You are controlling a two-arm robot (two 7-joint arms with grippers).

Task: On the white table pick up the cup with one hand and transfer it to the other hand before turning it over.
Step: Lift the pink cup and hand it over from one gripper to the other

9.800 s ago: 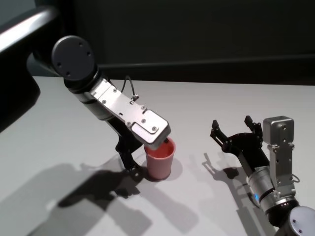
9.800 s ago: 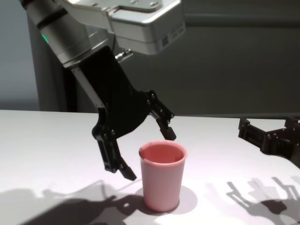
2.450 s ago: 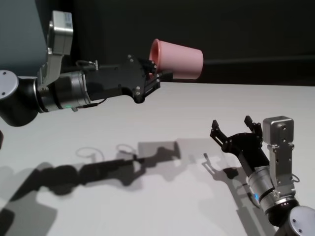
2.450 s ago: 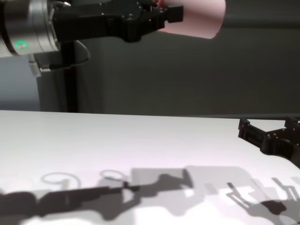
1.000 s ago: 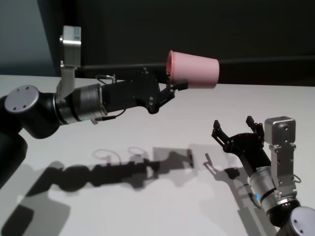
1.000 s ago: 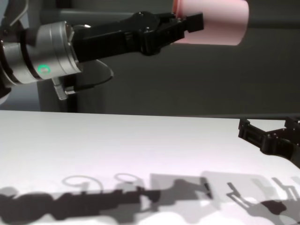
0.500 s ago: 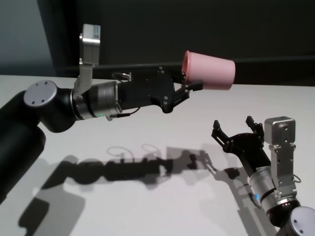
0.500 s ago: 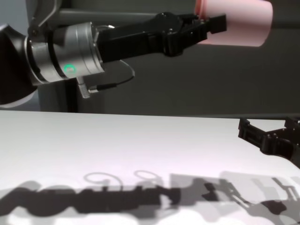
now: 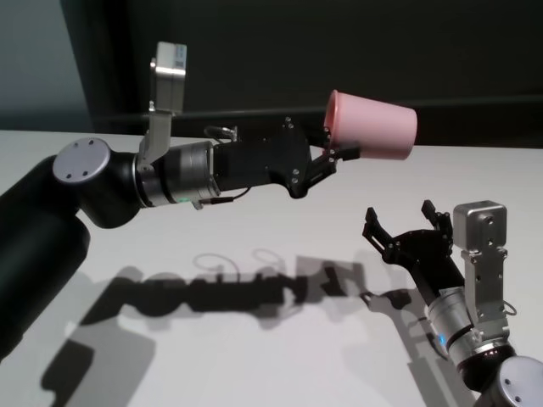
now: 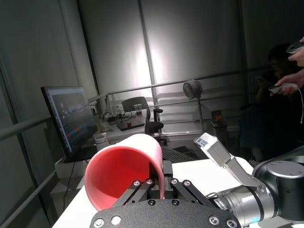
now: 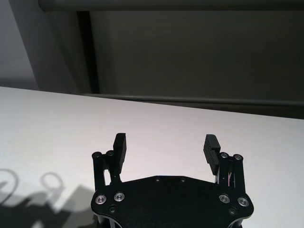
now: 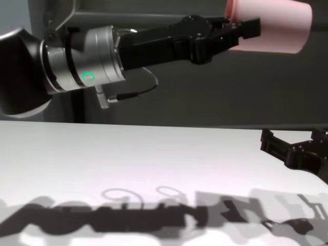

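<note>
The pale-pink cup (image 9: 373,124) lies on its side in the air, high above the white table (image 9: 254,356), its base pointing toward the right. My left gripper (image 9: 333,146) is shut on its rim; in the left wrist view one finger sits inside the cup's mouth (image 10: 124,170). The cup also shows at the top of the chest view (image 12: 274,25), with the left gripper (image 12: 245,28) clamped on it. My right gripper (image 9: 405,225) is open and empty, low over the table, below and right of the cup. It also shows in the right wrist view (image 11: 166,145) and the chest view (image 12: 294,146).
The left arm (image 9: 110,186) with its green light ring (image 12: 87,77) stretches across from the left, casting a long shadow (image 9: 237,292) on the table. A dark wall (image 9: 339,51) stands behind the table's far edge.
My left gripper has carried the cup further right and higher, closer above my right gripper. The right arm has not moved.
</note>
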